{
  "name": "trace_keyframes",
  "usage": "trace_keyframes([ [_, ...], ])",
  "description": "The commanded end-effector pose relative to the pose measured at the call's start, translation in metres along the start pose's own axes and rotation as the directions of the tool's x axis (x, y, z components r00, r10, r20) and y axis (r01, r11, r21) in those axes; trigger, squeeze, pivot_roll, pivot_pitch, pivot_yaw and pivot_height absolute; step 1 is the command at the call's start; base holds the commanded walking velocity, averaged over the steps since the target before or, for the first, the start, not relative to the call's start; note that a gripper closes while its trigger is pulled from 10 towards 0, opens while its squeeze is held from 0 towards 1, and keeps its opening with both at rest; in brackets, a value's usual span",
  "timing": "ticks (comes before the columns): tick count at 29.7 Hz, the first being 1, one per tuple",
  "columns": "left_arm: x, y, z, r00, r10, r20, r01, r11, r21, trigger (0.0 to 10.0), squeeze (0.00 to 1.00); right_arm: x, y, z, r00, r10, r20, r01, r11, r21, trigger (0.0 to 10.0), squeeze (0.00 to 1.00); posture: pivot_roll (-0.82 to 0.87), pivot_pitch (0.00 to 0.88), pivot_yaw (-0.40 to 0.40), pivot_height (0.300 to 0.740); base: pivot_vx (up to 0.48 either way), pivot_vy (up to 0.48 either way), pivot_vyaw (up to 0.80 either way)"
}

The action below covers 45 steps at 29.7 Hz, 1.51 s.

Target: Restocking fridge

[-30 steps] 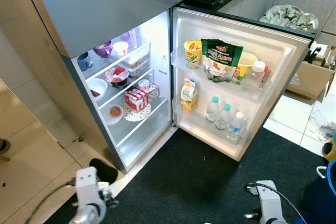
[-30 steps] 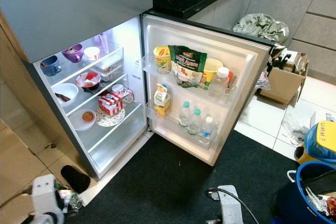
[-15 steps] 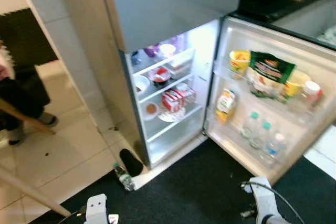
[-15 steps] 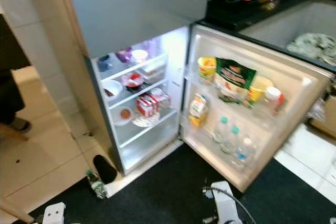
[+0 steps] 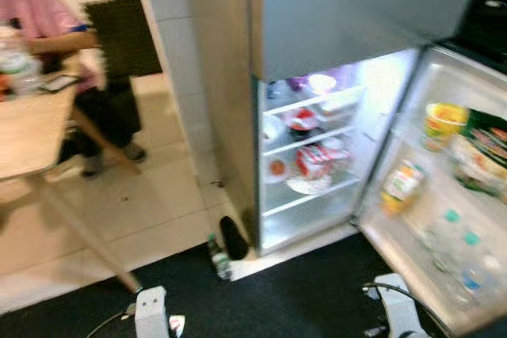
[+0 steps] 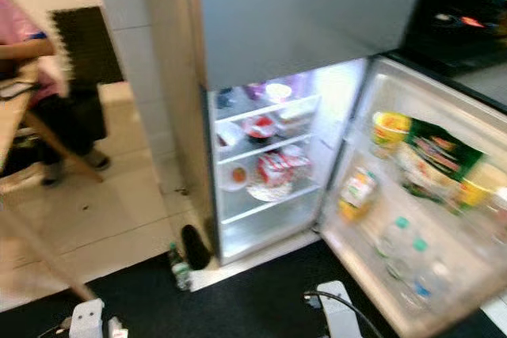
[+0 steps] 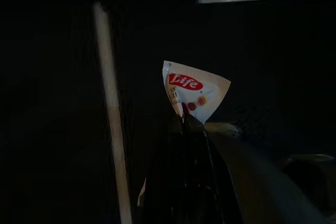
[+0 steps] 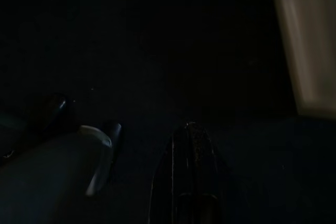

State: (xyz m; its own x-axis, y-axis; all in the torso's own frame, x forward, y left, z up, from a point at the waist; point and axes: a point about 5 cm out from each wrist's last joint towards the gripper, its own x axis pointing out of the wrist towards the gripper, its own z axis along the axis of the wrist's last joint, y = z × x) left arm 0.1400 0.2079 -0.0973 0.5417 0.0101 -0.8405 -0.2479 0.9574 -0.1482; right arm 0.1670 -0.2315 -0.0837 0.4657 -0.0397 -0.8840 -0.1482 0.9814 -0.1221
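The fridge (image 5: 273, 45) stands open with its lit shelves (image 5: 310, 134) holding bowls, cups and red-and-white cartons. Its door (image 5: 453, 195) swings out to the right, carrying a yellow tub, a green bag, a juice carton and water bottles. Low at the frame's bottom hangs my left arm (image 5: 150, 313). My left gripper (image 7: 186, 121) is shut on a small white packet (image 7: 195, 87) with a red "Life" label. My right arm (image 5: 394, 310) is moving over the mat, and the right gripper (image 8: 190, 156) looks shut with nothing in it.
A small bottle (image 5: 219, 256) and a dark object (image 5: 234, 237) lie on the floor at the fridge's left corner. To the left, a person (image 5: 47, 17) sits at a wooden table (image 5: 32, 136) with a slanted leg (image 5: 83, 237). A black mat (image 5: 301, 290) covers the floor before the fridge.
The camera has swung left: the fridge has slid to the right in the picture, and the table and seated person have come into view. The picture is blurred.
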Motion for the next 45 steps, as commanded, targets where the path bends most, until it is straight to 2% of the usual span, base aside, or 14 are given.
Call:
trace_keyframes([
  [1, 0.001, -0.004, 0.000, 1.000, -0.011, -0.006, 0.011, 1.000, 0.005, 10.0, 0.00, 0.001, 0.002, 0.004, 1.000, 0.006, 0.007, -0.006, 1.000, -0.002, 10.0, 0.00, -0.02, 0.000, -0.015, 0.740, 0.000, 0.000, 0.79],
  [19, 0.001, -0.006, -0.004, 1.000, -0.020, -0.017, 0.020, 1.000, 0.003, 10.0, 0.00, 0.001, 0.006, -0.003, 1.000, 0.013, -0.008, -0.013, 1.000, -0.001, 10.0, 0.00, -0.02, 0.000, -0.013, 0.740, 0.000, 0.000, 0.79],
  [45, 0.000, -0.005, -0.005, 0.999, -0.027, -0.019, 0.027, 1.000, 0.001, 10.0, 0.00, 0.001, 0.006, -0.004, 1.000, -0.001, -0.004, 0.001, 1.000, 0.028, 10.0, 0.00, -0.03, 0.000, -0.009, 0.740, 0.000, 0.000, 0.00],
])
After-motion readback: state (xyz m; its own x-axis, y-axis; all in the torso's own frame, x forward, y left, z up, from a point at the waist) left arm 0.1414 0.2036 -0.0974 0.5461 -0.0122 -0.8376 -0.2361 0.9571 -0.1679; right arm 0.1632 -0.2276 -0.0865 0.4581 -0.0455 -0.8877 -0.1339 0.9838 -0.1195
